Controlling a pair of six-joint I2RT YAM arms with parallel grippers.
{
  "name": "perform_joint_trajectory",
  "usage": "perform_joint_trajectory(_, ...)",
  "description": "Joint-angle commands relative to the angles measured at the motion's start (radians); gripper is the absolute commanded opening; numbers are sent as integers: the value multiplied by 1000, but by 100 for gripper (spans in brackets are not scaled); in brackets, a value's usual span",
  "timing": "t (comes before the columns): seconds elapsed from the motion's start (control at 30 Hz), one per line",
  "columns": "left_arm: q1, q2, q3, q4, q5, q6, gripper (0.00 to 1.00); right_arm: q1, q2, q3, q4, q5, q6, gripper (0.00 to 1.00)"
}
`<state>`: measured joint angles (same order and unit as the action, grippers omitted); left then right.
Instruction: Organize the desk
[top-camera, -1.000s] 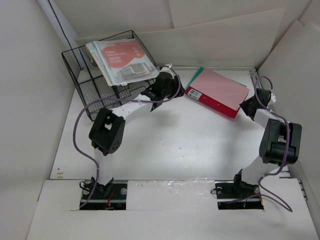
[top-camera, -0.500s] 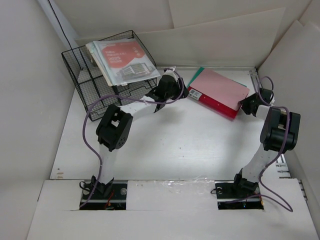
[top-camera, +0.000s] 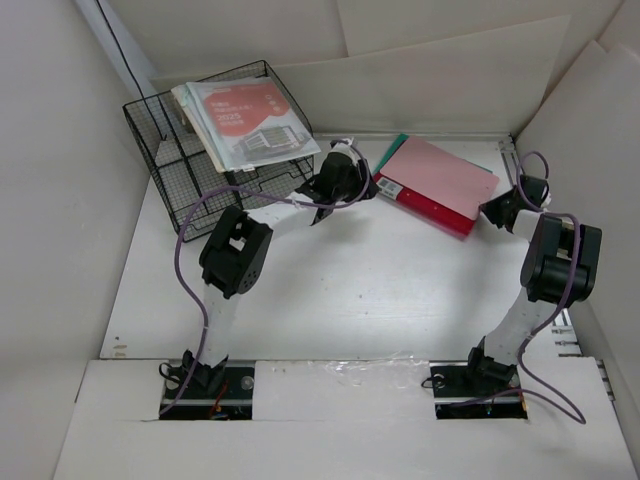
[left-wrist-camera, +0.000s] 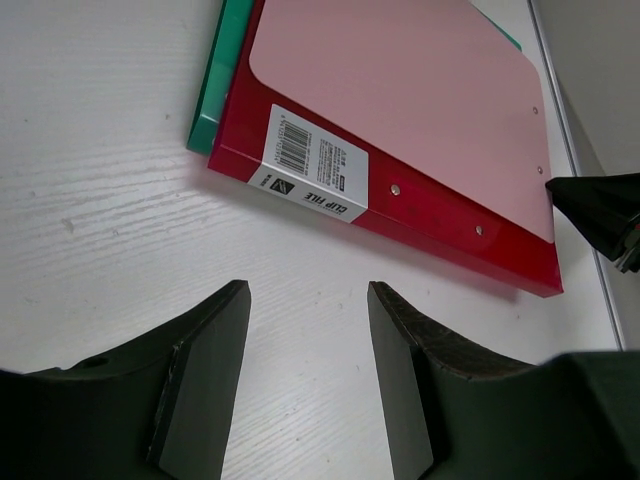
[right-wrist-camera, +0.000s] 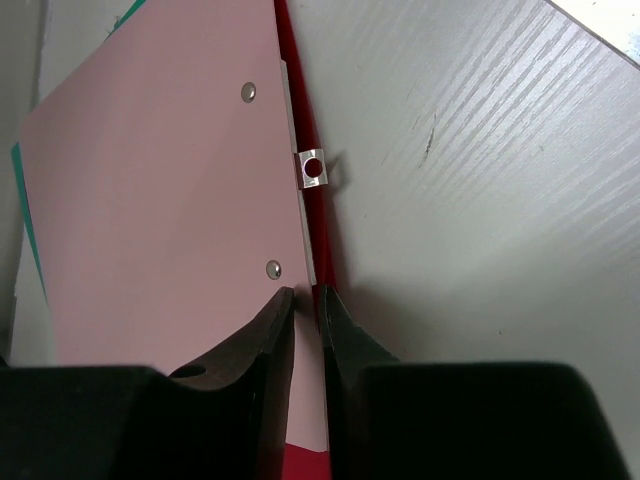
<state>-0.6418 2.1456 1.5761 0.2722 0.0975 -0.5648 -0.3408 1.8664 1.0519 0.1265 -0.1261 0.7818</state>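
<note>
1. Comparing with a second ago, my left arm's elbow stands higher and further right, and my left gripper sits closer to the spine of the glossy red clip file with a pale pink folder on top.
2. My left jaws stand apart with only bare tabletop between them, just short of that spine and not touching it.
3. My right arm's elbow has lifted and drawn in, bringing my right gripper onto the file's right edge. Its jaws are drawn almost together, closing on that thin edge, and red shows between the fingers.
4. The file itself lies where it lay before, at the back right of the large matte white desk. The desk spreads flat under both my arms, and its surface is faintly streaked with grain.
5. The pink folder is smooth with a rounded corner and small metal rivets. A white barcode label reading "CLIP FILE" sits on the spine.
6. A small metal tab with a round hole juts from the file's edge just ahead of my right fingers.
7. A flat green folder lies under the file, peeking out along its far side.
8. A black wire-mesh basket stands at the back left. It holds a stack of booklets topped by a red-and-white cover.
</note>
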Motion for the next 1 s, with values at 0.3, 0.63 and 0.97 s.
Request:
perform_joint_trajectory(0.3, -2, 10, 74, 12, 19, 16, 47, 3, -72, -4, 21, 17, -18, 0)
perform_joint_trajectory(0.63, -2, 20, 64, 50, 85, -27, 46, 78, -242, -147, 54, 47, 16, 0)
perform_joint_trajectory(0.97, 25, -82, -201, 183, 114, -148, 48, 333, -429, -363, 114, 46, 70, 0)
